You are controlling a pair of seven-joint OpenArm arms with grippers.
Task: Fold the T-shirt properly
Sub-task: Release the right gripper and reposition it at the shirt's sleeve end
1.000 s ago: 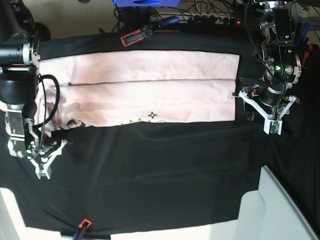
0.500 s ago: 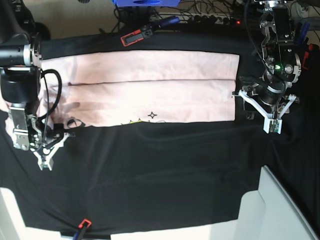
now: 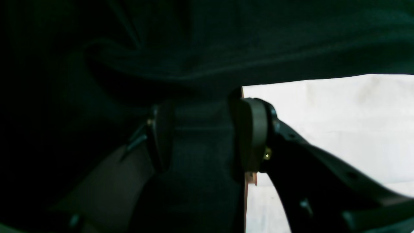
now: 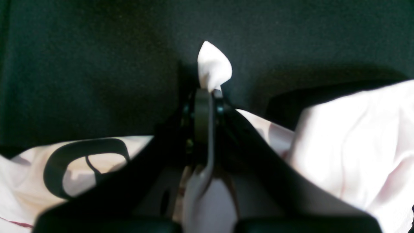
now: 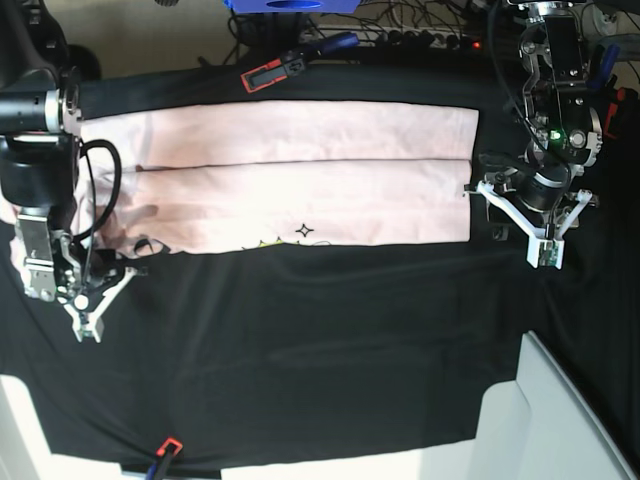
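The pale pink T-shirt (image 5: 300, 175) lies folded lengthwise across the black table cloth (image 5: 320, 340), with a bit of black print along its near edge. My right gripper (image 5: 88, 318) sits off the shirt's left near corner. In the right wrist view the right gripper (image 4: 207, 94) is shut on a pinch of the T-shirt (image 4: 214, 66), and black lettering (image 4: 81, 155) shows on the cloth below. My left gripper (image 5: 520, 215) stands at the shirt's right edge. In the left wrist view the left gripper (image 3: 203, 129) is open over black cloth, with the T-shirt (image 3: 339, 123) just beside its right finger.
A red and black clamp (image 5: 270, 72) holds the cloth at the far edge, and another clamp (image 5: 165, 450) holds the near edge. A blue box (image 5: 290, 5) and cables sit behind the table. A white panel (image 5: 560, 420) rises at the near right.
The right gripper has closed on the shirt's corner and shifted slightly down. The left arm has not moved.
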